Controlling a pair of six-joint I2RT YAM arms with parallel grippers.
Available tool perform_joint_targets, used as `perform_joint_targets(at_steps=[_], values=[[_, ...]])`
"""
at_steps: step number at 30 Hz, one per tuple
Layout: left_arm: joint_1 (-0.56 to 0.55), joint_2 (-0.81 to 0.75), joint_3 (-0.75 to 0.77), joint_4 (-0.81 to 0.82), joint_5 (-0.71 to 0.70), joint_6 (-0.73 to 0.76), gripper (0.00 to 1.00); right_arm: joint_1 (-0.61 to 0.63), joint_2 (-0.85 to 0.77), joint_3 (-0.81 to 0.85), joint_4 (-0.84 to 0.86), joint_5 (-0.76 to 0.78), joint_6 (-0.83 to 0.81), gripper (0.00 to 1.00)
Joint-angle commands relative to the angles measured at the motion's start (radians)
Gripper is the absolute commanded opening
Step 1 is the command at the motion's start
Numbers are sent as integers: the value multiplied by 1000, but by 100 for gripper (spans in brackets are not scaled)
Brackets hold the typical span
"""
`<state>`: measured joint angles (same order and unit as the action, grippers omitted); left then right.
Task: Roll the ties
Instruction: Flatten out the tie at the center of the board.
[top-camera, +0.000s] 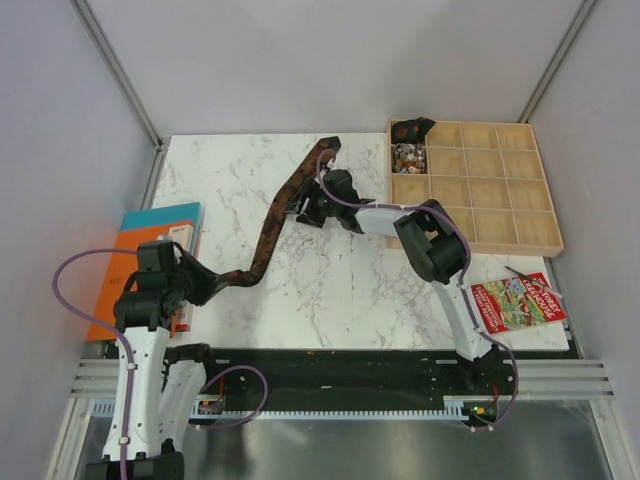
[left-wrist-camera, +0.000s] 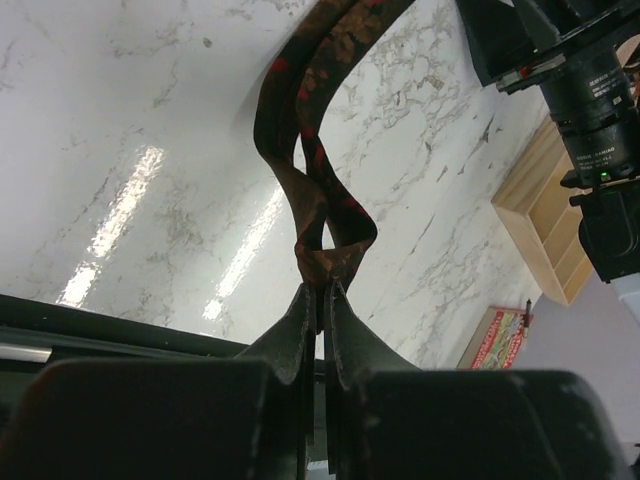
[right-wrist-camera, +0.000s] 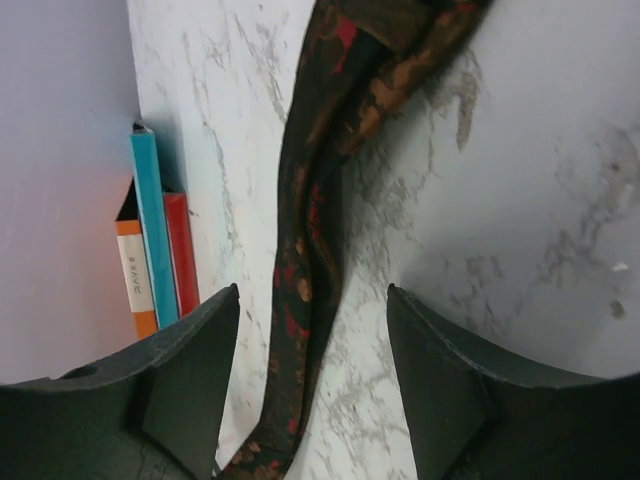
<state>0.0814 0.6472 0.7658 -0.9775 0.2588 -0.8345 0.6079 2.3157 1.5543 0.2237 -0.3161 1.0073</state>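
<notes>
A dark brown tie (top-camera: 268, 232) with a reddish pattern runs diagonally across the marble table, from the far middle down to the near left. Its near end is doubled into a small loop (left-wrist-camera: 325, 235), and my left gripper (left-wrist-camera: 322, 287) is shut on that loop, holding it well above the table. The right gripper (top-camera: 297, 212) hangs open over the upper stretch of the tie. In the right wrist view the tie (right-wrist-camera: 318, 230) lies on the marble between the two spread fingers (right-wrist-camera: 205, 360), touching neither; the gripper's midpoint (right-wrist-camera: 313, 300) sits above the fabric.
A wooden compartment tray (top-camera: 500, 190) stands at the far right, with a dark fabric bundle (top-camera: 411, 129) and a light patterned bundle (top-camera: 408, 155) in its left cells. Stacked books (top-camera: 150, 245) lie at the left edge. A red booklet (top-camera: 518, 300) lies near right.
</notes>
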Motion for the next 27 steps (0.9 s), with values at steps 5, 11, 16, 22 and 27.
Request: perform_joint_targets(at_steps=[5,11,16,22,27], values=[[12,6,63,-41,-70,94,4,13,183,138,49,94,132,61],[32,19,75,-44,-69,130,4,13,270,257,16,175,151,34],[35,16,24,-4,-30,138,2,-25,226,205,20,265,145,13],[35,11,-95,101,62,112,2,-137,82,40,46,345,100,8],[31,54,-167,214,195,101,2,-207,-34,-37,28,382,27,7]])
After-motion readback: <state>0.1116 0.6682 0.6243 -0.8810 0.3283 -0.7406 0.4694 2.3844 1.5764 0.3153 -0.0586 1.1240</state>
